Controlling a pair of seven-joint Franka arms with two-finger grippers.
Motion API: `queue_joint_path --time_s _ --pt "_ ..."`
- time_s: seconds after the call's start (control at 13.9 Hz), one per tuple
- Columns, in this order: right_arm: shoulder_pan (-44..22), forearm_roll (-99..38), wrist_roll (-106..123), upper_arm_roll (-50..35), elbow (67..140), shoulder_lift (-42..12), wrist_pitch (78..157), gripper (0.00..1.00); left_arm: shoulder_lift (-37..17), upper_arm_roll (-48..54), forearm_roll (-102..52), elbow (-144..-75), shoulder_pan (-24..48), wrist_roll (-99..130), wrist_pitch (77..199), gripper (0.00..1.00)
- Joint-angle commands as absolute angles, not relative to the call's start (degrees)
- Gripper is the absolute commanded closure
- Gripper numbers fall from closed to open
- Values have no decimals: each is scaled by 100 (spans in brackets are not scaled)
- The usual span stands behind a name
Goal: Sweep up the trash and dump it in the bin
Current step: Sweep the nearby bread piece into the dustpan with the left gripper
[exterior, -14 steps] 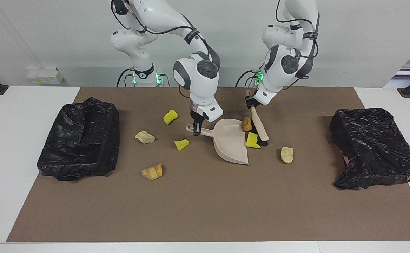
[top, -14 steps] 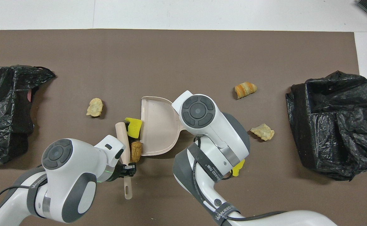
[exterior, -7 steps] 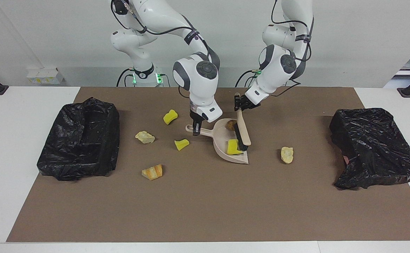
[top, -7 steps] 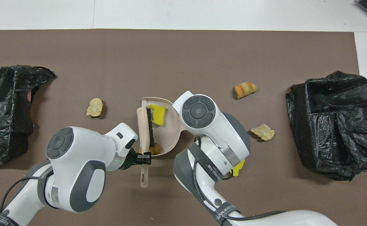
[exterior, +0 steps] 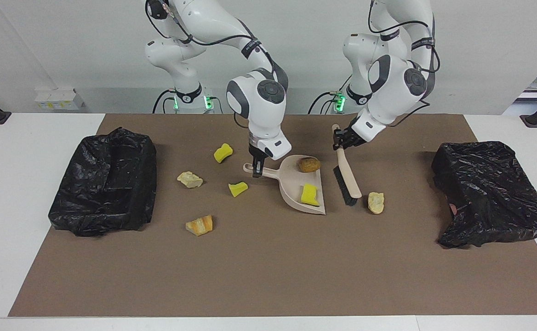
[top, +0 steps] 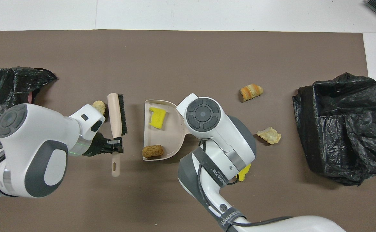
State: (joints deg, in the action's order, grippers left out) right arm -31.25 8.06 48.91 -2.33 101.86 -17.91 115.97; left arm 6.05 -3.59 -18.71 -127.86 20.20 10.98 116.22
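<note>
My right gripper (exterior: pixel 257 169) is shut on the handle of the beige dustpan (exterior: pixel 296 181), which lies on the mat. A yellow chunk (exterior: pixel 309 195) and a brown chunk (exterior: pixel 308 164) of trash lie in the pan (top: pixel 168 135). My left gripper (exterior: pixel 340 140) is shut on the handle of the brush (exterior: pixel 347 177), whose head is between the dustpan's mouth and a tan chunk (exterior: pixel 375 202). In the overhead view the brush (top: pixel 114 112) is beside that chunk (top: pixel 99 105), and my right gripper is hidden under its arm.
More trash lies toward the right arm's end: a yellow bit (exterior: pixel 223 152), a yellow wedge (exterior: pixel 238 188), a tan piece (exterior: pixel 190 179) and an orange-brown piece (exterior: pixel 199 225). Black-bagged bins stand at the right arm's end (exterior: pixel 105 181) and the left arm's end (exterior: pixel 489 193).
The brush pushed the yellow and brown chunks into the dustpan, then moved out toward the left arm's end, beside the tan chunk. The right gripper and dustpan stayed put.
</note>
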Motion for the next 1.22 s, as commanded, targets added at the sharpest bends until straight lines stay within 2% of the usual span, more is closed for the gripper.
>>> queue_joint_path --time_s 0.0,0.29,0.5,0.86,1.15 --pt "-3085 765 4914 -272 10327 -1714 11926 100 519 -316 -1224 -12665 1618 1055 11540 100" --pt "-3111 407 4185 -281 10415 -1688 11962 100 186 -308 -378 -12656 933 985 11671 100" --pt "-3094 316 4289 -281 10477 -1670 11971 100 -70 -308 -378 -12647 870 512 11804 100" --pt "-3129 316 4368 -281 10494 -1679 11874 100 -220 -237 -570 -12665 1616 431 11786 100" --pt "-3138 378 4658 -272 10494 -1661 11821 100 -185 -246 -974 -12709 2635 483 12048 100"
